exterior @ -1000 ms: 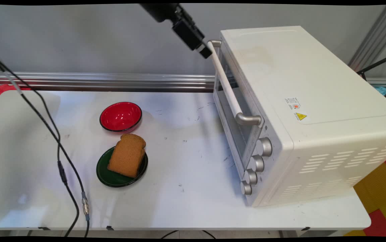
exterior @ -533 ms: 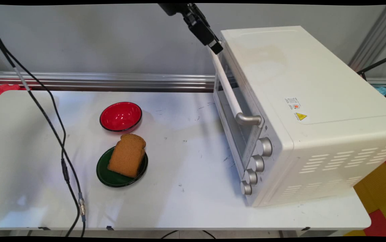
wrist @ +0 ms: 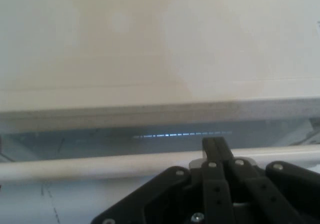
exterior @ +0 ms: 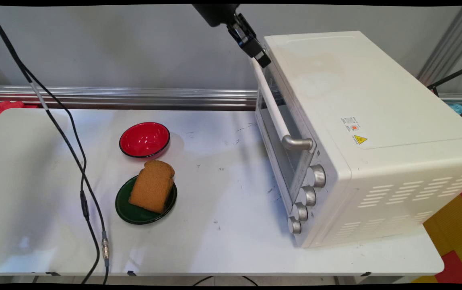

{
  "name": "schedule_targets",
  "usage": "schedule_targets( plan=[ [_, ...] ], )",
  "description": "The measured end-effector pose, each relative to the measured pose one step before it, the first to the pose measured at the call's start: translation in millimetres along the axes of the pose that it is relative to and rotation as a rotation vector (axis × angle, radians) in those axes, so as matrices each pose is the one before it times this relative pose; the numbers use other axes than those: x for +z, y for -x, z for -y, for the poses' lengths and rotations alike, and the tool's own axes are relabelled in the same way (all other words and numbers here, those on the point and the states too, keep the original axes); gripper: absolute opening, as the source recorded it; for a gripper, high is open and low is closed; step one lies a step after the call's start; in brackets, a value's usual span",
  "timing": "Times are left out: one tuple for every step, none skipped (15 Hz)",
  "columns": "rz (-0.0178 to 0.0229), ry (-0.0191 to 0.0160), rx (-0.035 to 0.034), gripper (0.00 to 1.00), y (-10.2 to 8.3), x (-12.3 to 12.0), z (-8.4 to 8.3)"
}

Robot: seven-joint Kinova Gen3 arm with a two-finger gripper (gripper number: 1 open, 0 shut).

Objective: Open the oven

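A white toaster oven (exterior: 355, 121) stands on the right of the table with its door closed. Its long white handle (exterior: 273, 108) runs across the door. My black gripper (exterior: 264, 60) hangs at the handle's far end, by the oven's top front edge. In the hand view the gripper (wrist: 215, 143) is shut, its two fingers pressed together, their tips just over the handle (wrist: 100, 164). The glass door (wrist: 75, 139) and the oven's top (wrist: 150, 44) lie beyond. Nothing is held between the fingers.
A red bowl (exterior: 144, 139) sits left of the table's middle. In front of it a slice of brown bread (exterior: 152, 186) lies on a dark green plate (exterior: 134, 211). Black cables (exterior: 82, 177) hang down on the left. Several knobs (exterior: 315, 176) line the oven's near side.
The gripper has moved right, from just left of the handle's far end to over it at the oven's top front edge. The cables swung slightly right.
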Motion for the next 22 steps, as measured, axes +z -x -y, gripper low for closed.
schedule_targets(
  plan=[
    [-0.00041, -0.00311, -0.00013, 0.0, 1.37, 5.2, 2.43],
    [-0.00062, -0.00296, 0.00015, 0.0, 1.77, 5.85, 2.8],
    [-0.00074, -0.00274, 0.00058, 0.0, 1.69, 6.57, 2.65],
    [-0.00152, -0.00132, -0.00038, 0.0, 1.15, 3.96, 1.39],
    [-0.00232, -0.00103, -0.00033, 0.0, 1.19, 5.31, 1.75],
    [-0.0024, -0.0018, -0.00119, 0.0, 0.93, 5.13, 1.55],
    [-0.00185, -0.00155, -0.00191, 0.0, 0.96, 4.16, 1.2],
    [-0.00209, -0.00114, -0.00259, 0.0, 0.89, 5.05, 0.9],
    [-0.00255, -0.00085, -0.00219, 0.0, 0.9, 4.67, 0.7],
    [-0.00192, -0.00094, -0.00117, 0.0, 0.76, 4.45, 0.64],
    [-0.00117, -0.00119, -0.00007, 0.0, 0.88, 4.1, 0.6],
    [0.0003, -0.00103, 0.0002, 0.0, 1.01, 3.4, 0.39],
    [0.00078, -0.00107, -0.00087, 0.0, 1.76, 3.42, 0.45],
    [0.0007, -0.00049, -0.00042, 0.0, 1.45, 2.78, 0.24],
    [0.00119, 0.00034, -0.00011, 0.0, 1.85, 3.08, 0.1],
    [0.00052, 0.00004, -0.00043, 0.0, 2.02, 2.66, 0.05],
    [0.00071, 0.00016, -0.0005, 0.0, 1.82, 2.08, 0.01],
    [0.00234, -0.00035, -0.00056, 0.0, 2.36, 1.95, -0.04],
    [0.00442, -0.00014, -0.0017, 0.0, 3.31, 1.53, 0.03],
    [0.00443, 0.00005, -0.00151, 0.0, 2.91, 0.37, -0.2],
    [0.00515, -0.00018, -0.0017, 0.0, 3.61, -0.81, -0.55],
    [0.0085, -0.00008, -0.00257, 0.0, 4.79, -1.42, -0.08]
  ],
)
